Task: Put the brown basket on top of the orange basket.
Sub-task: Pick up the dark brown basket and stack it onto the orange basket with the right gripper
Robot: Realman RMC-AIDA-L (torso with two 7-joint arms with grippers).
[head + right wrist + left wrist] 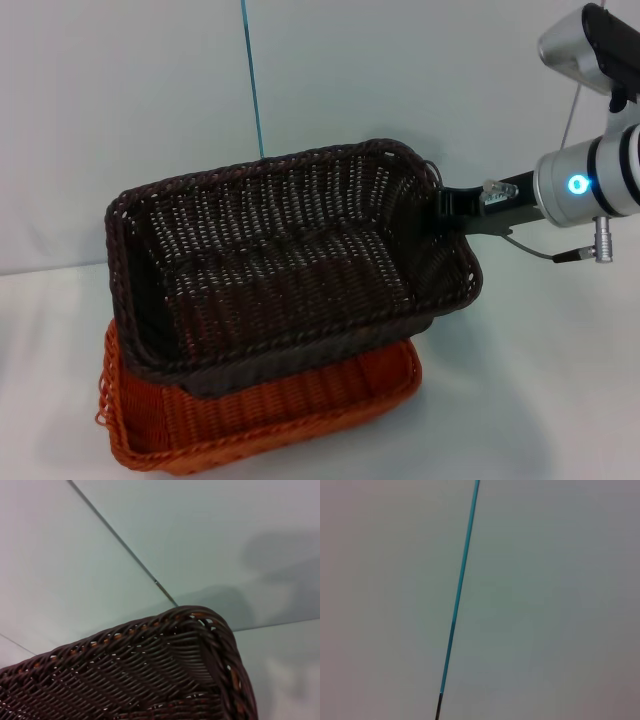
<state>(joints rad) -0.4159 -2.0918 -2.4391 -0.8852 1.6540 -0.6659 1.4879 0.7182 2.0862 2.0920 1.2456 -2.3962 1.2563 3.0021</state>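
Right tool [452, 208] grips brown basket's [290, 260] right rim, tilted, its far-from-tool end in the air above orange basket [270, 415]; counter [540, 400] open below tool.

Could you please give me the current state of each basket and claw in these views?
brown basket: tilted, lower end hanging above the orange basket, far end raised and held at its rim.
orange basket: upright on the table, brown basket held above it.
right claw: clamped on the brown basket's rim.
left claw: out of view.
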